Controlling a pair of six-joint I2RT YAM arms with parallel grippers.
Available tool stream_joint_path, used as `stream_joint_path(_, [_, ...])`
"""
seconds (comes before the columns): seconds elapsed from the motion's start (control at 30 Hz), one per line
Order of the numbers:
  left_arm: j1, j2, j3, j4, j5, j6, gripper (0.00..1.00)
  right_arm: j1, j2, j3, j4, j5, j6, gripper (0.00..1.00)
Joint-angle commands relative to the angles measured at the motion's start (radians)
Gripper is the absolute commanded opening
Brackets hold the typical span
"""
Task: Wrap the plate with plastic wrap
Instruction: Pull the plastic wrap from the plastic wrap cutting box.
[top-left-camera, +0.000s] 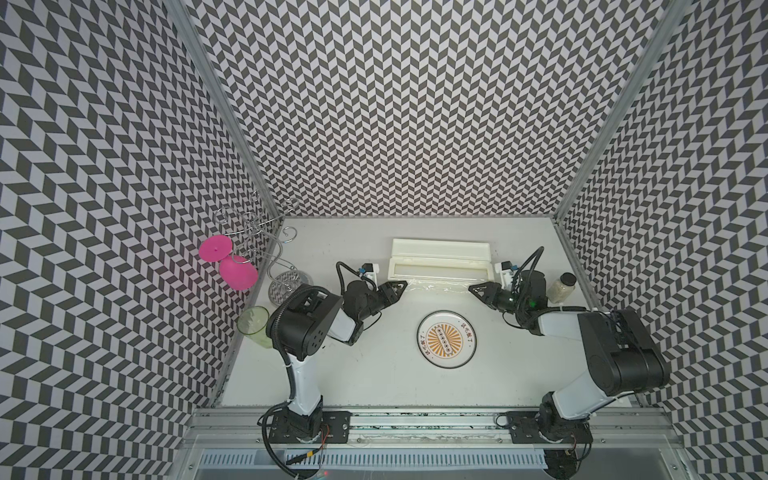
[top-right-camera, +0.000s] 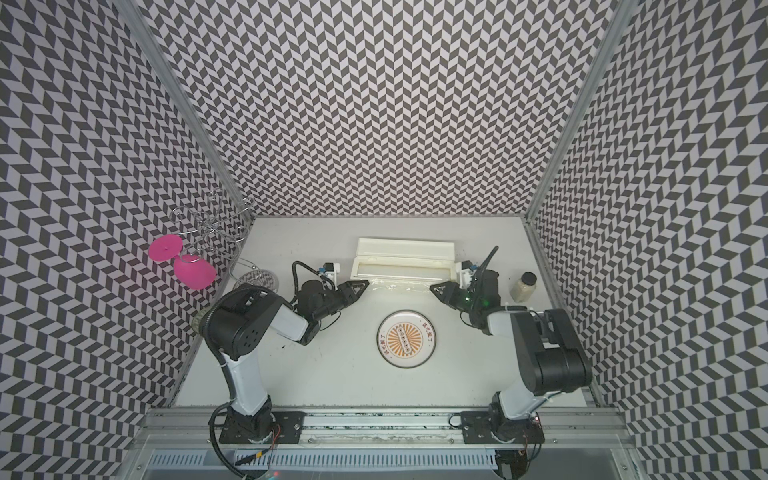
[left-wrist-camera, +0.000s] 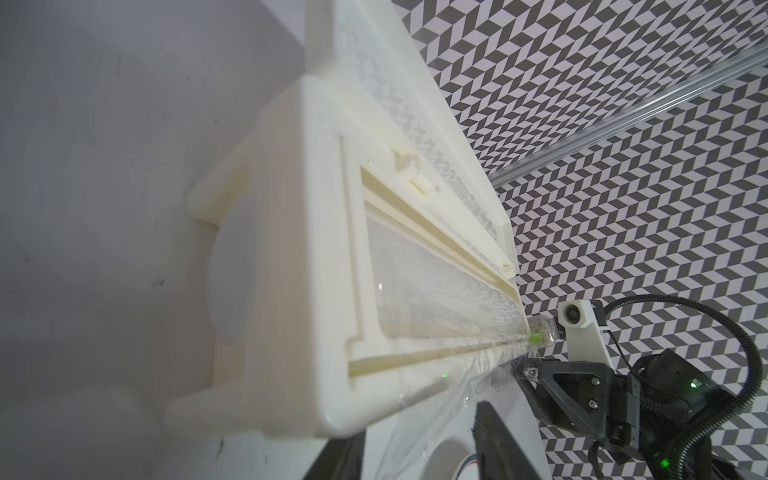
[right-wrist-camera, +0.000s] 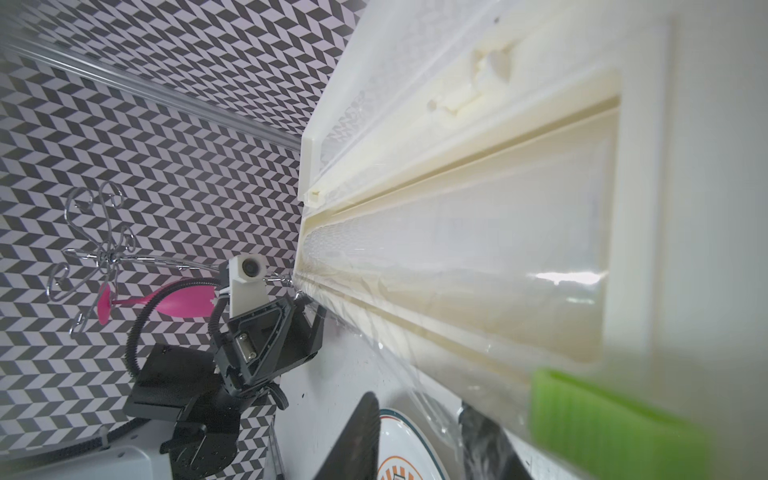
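Clear wrap (top-left-camera: 440, 286), one strip, out of one box (top-left-camera: 442, 259).
Not yet pinched at its two ends by left gripper (top-left-camera: 400, 287) and right gripper (top-left-camera: 473, 289), both still closing. One plate (top-left-camera: 446, 339) flat on table (top-left-camera: 353, 374), uncovered, near wrap, not touching. One jar (top-left-camera: 562, 286), one pink glass (top-left-camera: 232, 266) aside.

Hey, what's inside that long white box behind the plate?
The dispenser box lies open; inside sits the roll of plastic wrap, its film drawn out over the front edge. The roll's ends and core are hidden by the box walls.
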Motion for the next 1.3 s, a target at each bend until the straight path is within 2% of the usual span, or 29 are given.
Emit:
stream_joint_path(0.0, [0.015,0.003,0.005,0.091,0.016,-0.068,0.29,-0.01,-0.041,-0.006,0.054,-0.018,0.01,0.25])
stream_joint_path(0.1, [0.022,-0.018,0.008,0.099,0.026,-0.108,0.2,-0.016,-0.073,-0.002,0.049,-0.034,0.035,0.15])
stream_joint_path(0.2, [0.029,-0.039,0.034,0.109,0.061,-0.165,0.01,-0.022,-0.099,0.013,0.05,-0.05,0.079,0.08])
stream_joint_path(0.23, [0.029,-0.052,0.048,0.083,0.067,-0.174,0.0,-0.025,-0.102,0.028,0.042,-0.057,0.093,0.07])
stream_joint_path(0.37, [0.038,-0.113,0.109,-0.089,0.077,-0.178,0.0,-0.039,-0.109,0.091,0.033,-0.088,0.162,0.01])
stream_joint_path(0.53, [0.076,-0.162,0.236,-0.309,0.118,-0.172,0.0,-0.055,-0.106,0.204,-0.002,-0.102,0.23,0.0])
stream_joint_path(0.77, [0.101,-0.202,0.537,-0.674,0.119,-0.036,0.0,-0.061,-0.088,0.433,-0.112,-0.079,0.243,0.0])
stream_joint_path(1.0, [0.142,-0.223,0.758,-0.849,0.138,0.001,0.0,-0.064,-0.091,0.612,-0.194,-0.072,0.252,0.0])
stream_joint_path(1.13, [0.145,-0.297,0.783,-0.901,0.148,0.023,0.0,-0.063,-0.155,0.62,-0.24,-0.094,0.244,0.0])
stream_joint_path(1.27, [0.145,-0.39,0.718,-0.921,0.172,0.033,0.0,-0.062,-0.273,0.522,-0.281,-0.119,0.228,0.0])
